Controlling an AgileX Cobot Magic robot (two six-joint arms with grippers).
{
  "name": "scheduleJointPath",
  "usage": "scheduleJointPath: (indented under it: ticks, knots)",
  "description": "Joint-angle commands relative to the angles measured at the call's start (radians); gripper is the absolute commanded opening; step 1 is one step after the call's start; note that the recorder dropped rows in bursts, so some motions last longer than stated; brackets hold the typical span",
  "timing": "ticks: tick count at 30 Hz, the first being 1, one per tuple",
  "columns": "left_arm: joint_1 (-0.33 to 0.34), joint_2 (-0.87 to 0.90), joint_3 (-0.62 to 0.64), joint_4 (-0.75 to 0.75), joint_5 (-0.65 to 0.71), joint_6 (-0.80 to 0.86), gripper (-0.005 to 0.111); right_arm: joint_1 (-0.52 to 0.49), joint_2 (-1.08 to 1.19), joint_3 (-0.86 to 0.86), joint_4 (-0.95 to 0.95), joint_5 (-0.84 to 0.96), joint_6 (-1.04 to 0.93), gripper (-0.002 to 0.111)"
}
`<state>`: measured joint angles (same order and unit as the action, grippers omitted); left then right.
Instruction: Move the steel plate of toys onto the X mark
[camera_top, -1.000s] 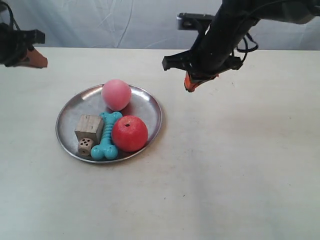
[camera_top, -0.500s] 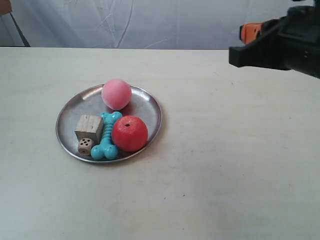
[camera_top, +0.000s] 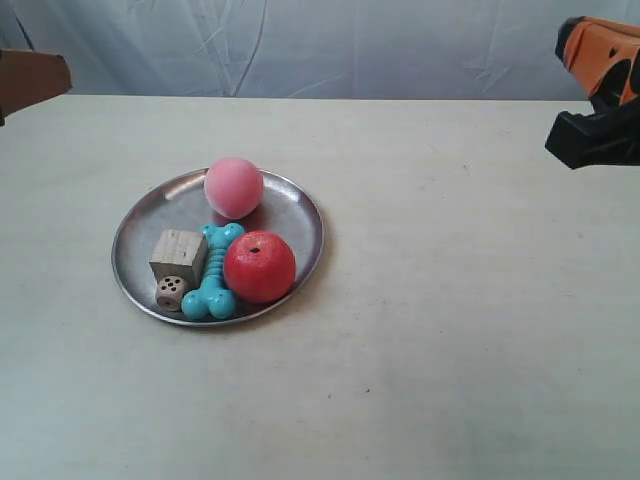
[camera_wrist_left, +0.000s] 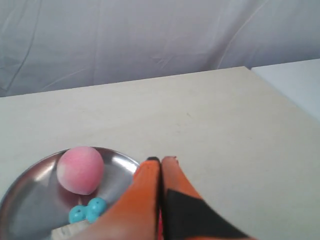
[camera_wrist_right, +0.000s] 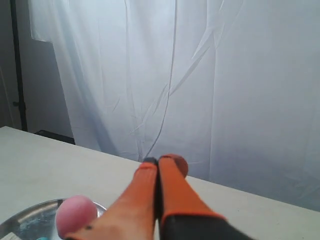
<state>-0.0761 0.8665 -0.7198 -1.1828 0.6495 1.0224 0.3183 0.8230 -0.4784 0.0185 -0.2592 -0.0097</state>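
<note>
The steel plate (camera_top: 294, 216) lies on the table left of centre. It holds the pink ball (camera_top: 233, 187), red apple-like ball (camera_top: 259, 266), turquoise bone (camera_top: 214, 272), wooden block (camera_top: 178, 254) and die (camera_top: 170, 292). My left gripper (camera_wrist_left: 161, 161) is shut and empty, raised beside the plate (camera_wrist_left: 118, 167) and pink ball (camera_wrist_left: 80, 170). My right gripper (camera_wrist_right: 159, 161) is also shut and empty, high above the table, with the pink ball (camera_wrist_right: 75, 215) and plate rim (camera_wrist_right: 25, 219) low in its view. I see no X mark in any view.
The arm at the exterior view's right (camera_top: 598, 120) hangs at the right edge, well away from the plate. Part of the arm at the exterior view's left (camera_top: 30, 80) shows at the upper left edge. A white curtain (camera_top: 320, 45) backs the table.
The arm at the exterior view's right has drawn back from near the plate to the right edge. The other arm shifted at the upper left corner. Plate and toys stayed put.
</note>
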Motion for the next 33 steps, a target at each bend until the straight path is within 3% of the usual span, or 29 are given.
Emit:
scheduleJointPath:
  ticks: [1,6,12,15,18,22,24,33]
  knots:
    - [-0.050,-0.033,0.003,-0.044,0.006,0.001,0.000,0.003,-0.007,0.005,-0.006,-0.010,-0.005,0.000]
    - [-0.066,-0.062,0.003,-0.051,0.026,-0.017,0.000,-0.011,-0.174,0.005,-0.006,0.101,-0.005,0.000]
    - [-0.066,-0.099,0.003,-0.049,0.047,-0.055,0.000,-0.158,-0.496,0.008,-0.006,0.119,-0.005,0.000]
    - [-0.066,-0.112,0.003,-0.058,0.047,-0.057,0.000,-0.257,-0.605,0.062,-0.006,-0.033,-0.005,0.000]
    - [-0.066,-0.124,0.003,-0.058,0.018,-0.070,0.000,-0.323,-0.670,0.172,-0.006,-0.332,-0.005,0.000]
    - [-0.066,-0.137,0.003,-0.056,-0.022,-0.083,0.000,-0.333,-0.678,0.333,-0.004,-0.752,-0.005,0.000]
    - [-0.066,-0.142,0.003,-0.051,-0.035,-0.083,0.000,-0.333,-0.678,0.390,-0.004,-0.876,-0.005,0.000]
    - [-0.066,-0.146,0.003,-0.051,-0.042,-0.102,0.000,-0.333,-0.678,0.437,-0.004,-0.936,-0.005,0.000]
